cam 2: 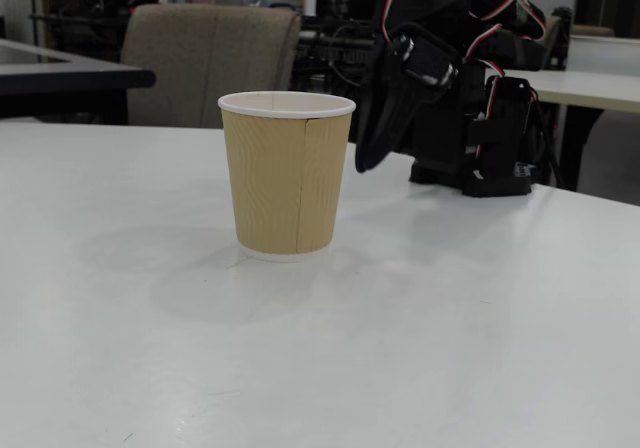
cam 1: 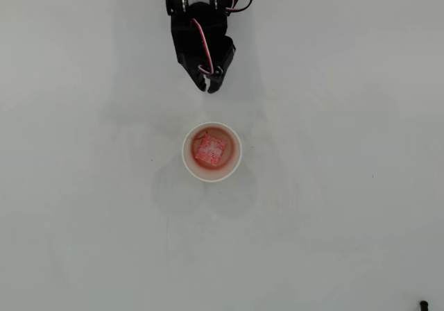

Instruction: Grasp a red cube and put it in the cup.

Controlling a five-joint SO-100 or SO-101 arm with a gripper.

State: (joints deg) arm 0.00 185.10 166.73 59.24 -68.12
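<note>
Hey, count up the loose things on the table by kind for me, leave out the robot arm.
Cups: 1, the cup standing upright
Cubes: 1, the red cube lying inside the cup
Total: 2

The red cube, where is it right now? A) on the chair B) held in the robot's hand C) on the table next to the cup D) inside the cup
D: the overhead view shows the red cube lying inside the cup, while the hand is apart from the cup and holds nothing.
</note>
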